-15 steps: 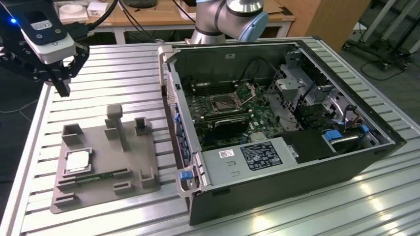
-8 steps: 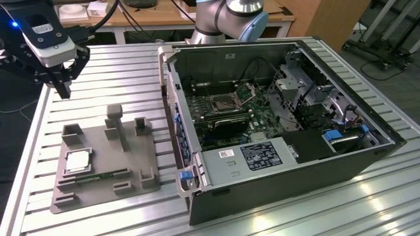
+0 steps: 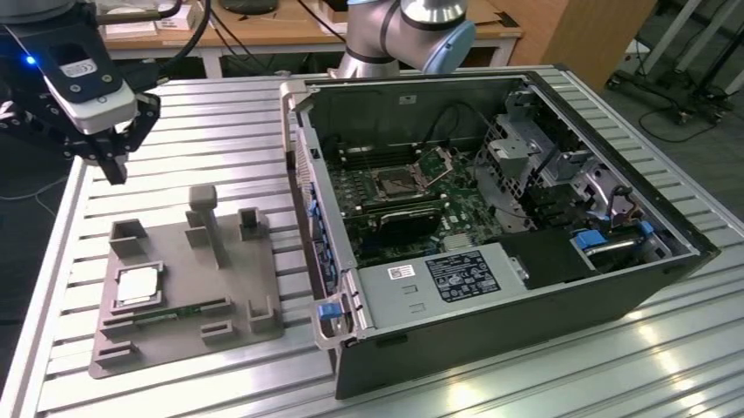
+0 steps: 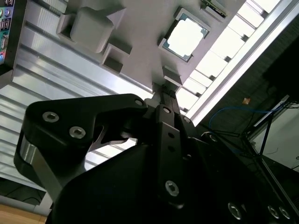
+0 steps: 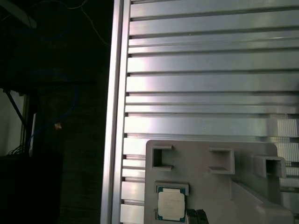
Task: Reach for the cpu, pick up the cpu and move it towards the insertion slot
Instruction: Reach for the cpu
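- Our hand point(image 3: 117, 174) hangs over the counter point(image 3: 209, 122), fingers pressed together, holding nothing.
- The cpu point(image 3: 138, 286) lies ungrasped in its grey holder point(image 3: 233, 270), well below the hand.
- The insertion slot point(image 3: 395, 183) is far off; reach, pickup and carry are all left.

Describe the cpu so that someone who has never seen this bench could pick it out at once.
To the exterior view's left of the open computer case, a grey fixture plate lies on the slatted table. The cpu sits in a recess near its edge farthest from the case. It is the one flat, silvery square, unlike the narrow green memory stick beside it.
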`<state>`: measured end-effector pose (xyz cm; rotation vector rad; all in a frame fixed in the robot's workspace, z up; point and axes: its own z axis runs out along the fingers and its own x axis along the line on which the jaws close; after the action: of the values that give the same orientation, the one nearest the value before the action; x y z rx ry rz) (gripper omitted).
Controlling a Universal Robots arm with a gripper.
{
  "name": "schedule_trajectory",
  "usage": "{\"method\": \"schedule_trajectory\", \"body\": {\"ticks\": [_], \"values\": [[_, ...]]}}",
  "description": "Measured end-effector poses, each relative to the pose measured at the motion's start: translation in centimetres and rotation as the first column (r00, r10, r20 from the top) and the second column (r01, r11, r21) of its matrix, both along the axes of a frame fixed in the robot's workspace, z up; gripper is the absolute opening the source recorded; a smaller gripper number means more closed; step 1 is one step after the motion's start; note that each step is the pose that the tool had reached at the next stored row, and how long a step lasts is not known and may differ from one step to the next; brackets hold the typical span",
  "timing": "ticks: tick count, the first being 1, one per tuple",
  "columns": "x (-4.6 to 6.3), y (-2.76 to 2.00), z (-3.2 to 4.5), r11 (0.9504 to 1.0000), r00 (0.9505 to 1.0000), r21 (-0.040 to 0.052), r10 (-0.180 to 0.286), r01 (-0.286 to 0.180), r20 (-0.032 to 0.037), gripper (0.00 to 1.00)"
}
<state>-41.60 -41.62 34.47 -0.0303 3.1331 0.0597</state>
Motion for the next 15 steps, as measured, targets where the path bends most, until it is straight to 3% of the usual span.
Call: {"method": "schedule_trajectory", "body": {"ticks": [15], "values": [[-0.3,-0.73,-1.88,1.0,1.0,0.0,0.0,0.0,0.0004,0.11]]}}
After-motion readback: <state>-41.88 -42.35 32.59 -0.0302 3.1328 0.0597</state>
